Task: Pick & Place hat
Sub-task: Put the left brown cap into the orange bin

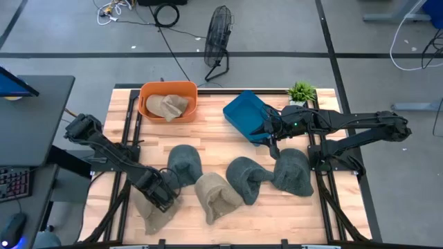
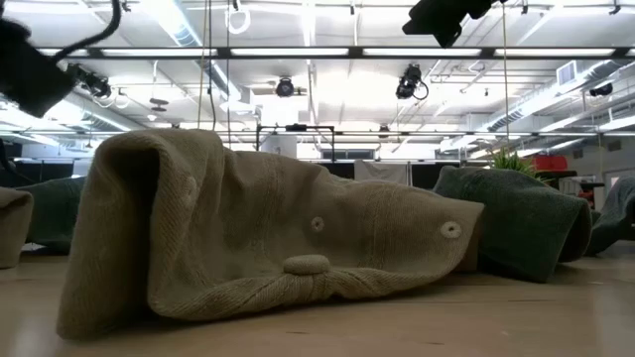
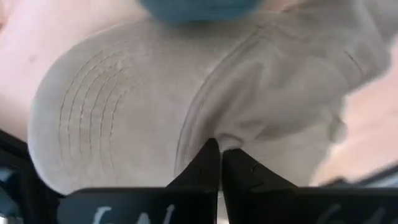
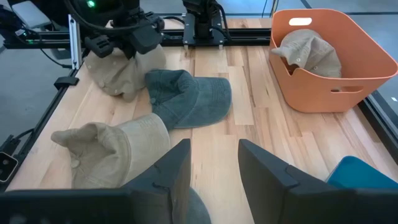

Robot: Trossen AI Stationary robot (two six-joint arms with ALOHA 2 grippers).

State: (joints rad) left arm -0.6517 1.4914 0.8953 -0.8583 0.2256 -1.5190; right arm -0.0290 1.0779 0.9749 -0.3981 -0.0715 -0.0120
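Several caps lie on the wooden table: a beige cap (image 1: 154, 214) at the near left, a beige cap (image 1: 217, 196) in the middle, and three grey-green caps (image 1: 185, 164), (image 1: 246, 178), (image 1: 294, 171). One more beige cap (image 1: 168, 105) lies in the orange bin (image 1: 147, 93). My left gripper (image 1: 160, 197) is down on the near-left beige cap (image 3: 124, 106) and shut on it. My right gripper (image 1: 271, 135) hovers open beside the blue bin (image 1: 246, 114), above the table, touching nothing. My left gripper pinches a small fold of the beige cap's crown cloth (image 3: 231, 142) between its two fingertips, just beside the seam where the stitched brim (image 3: 93, 112) begins. The fingers come from above, slanting down. The cap still lies on the table under the gripper (image 4: 127, 50).
The orange bin sits at the far left of the table and the blue bin at the far middle, with a small green plant (image 1: 302, 91) to the right of it. Bare wood (image 4: 249, 99) shows between the caps and the orange bin. A fan (image 1: 218, 38) stands on the floor beyond the table.
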